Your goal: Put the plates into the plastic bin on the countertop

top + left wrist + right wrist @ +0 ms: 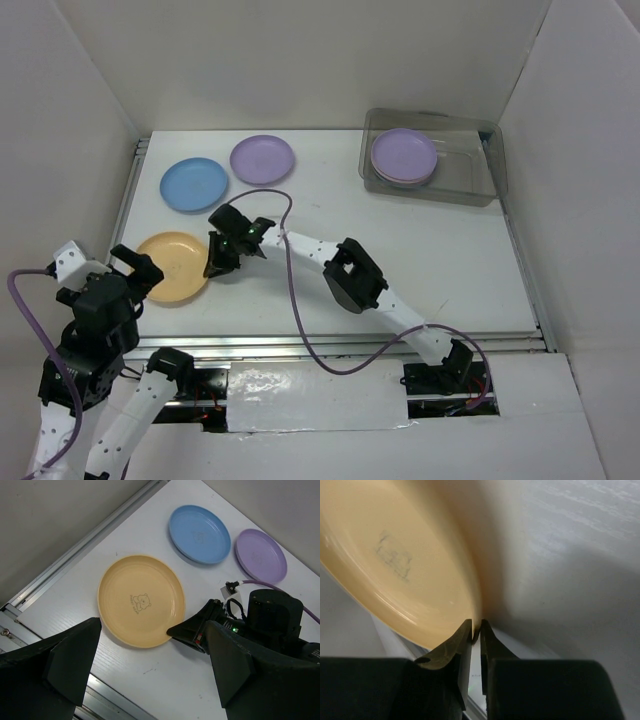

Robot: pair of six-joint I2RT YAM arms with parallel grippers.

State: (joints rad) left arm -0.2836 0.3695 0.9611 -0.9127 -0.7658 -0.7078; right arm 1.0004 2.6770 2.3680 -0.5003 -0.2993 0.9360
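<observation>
An orange-tan plate (172,266) lies at the front left of the countertop (420,270); it also shows in the left wrist view (140,600) and the right wrist view (395,560). My right gripper (214,268) is shut on its right rim, its fingertips (466,630) pinching the edge. A blue plate (194,184) and a lavender plate (262,158) lie behind. The plastic bin (470,180) at the back right holds a stack topped by a lavender plate (404,154). My left gripper (135,265) hovers open at the plate's left, empty.
White walls close the sides and back. A metal rail (330,345) runs along the front edge. A purple cable (295,300) trails from the right arm across the table's middle.
</observation>
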